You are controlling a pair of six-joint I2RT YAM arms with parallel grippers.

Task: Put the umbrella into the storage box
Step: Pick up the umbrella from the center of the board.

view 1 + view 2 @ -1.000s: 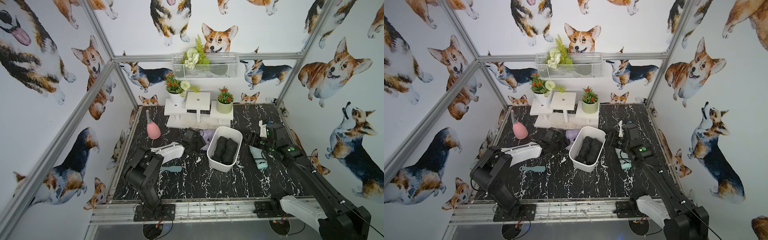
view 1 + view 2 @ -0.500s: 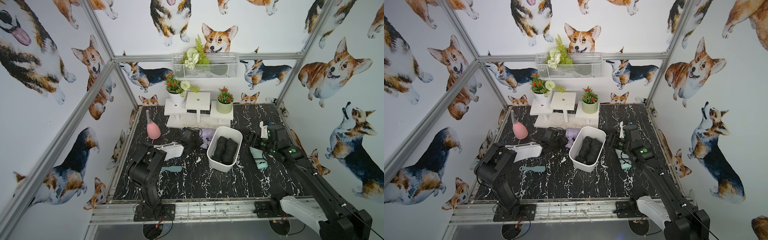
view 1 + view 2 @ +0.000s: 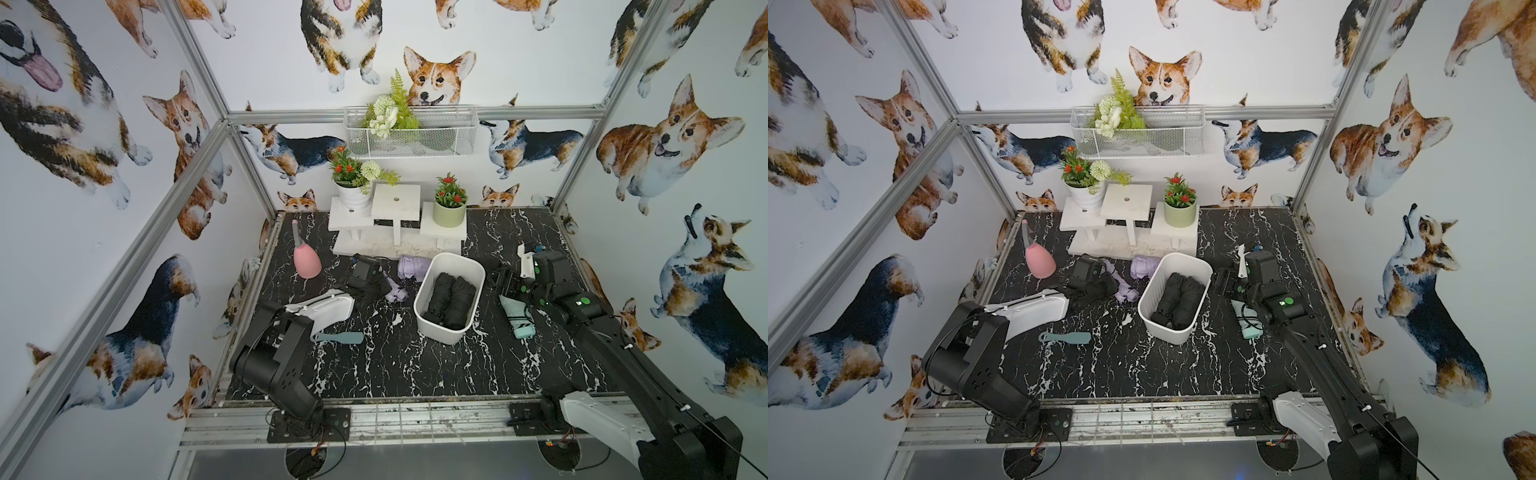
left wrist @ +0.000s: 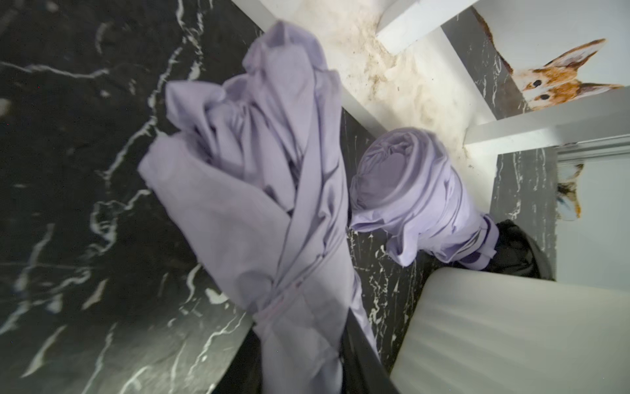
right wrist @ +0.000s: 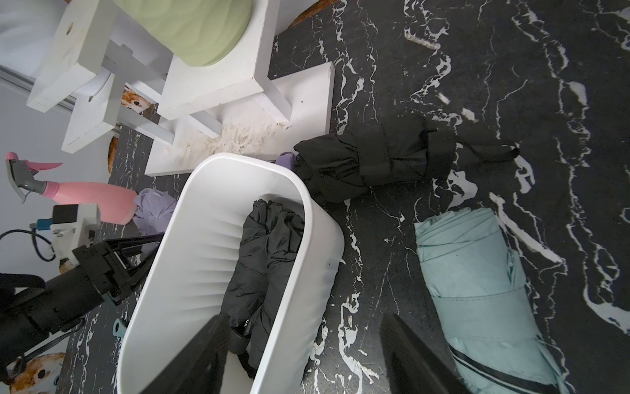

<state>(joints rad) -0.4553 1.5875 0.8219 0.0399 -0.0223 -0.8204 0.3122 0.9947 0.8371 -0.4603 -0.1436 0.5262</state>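
My left gripper is shut on a loosely folded lilac umbrella that lies on the black marble table left of the storage box. The white box holds two black umbrellas. A second lilac umbrella lies behind the held one, by the box's far end. My right gripper is open above the box's right wall, holding nothing. A mint umbrella and a black umbrella lie on the table near it.
A pink spray bottle stands at the back left. A white stand with two plant pots sits just behind the box. A teal brush lies at the front left. A wire basket hangs on the back wall.
My left gripper's jaws have come together around the lilac umbrella, and that arm has shifted slightly. The right arm has stayed where it was, still open.
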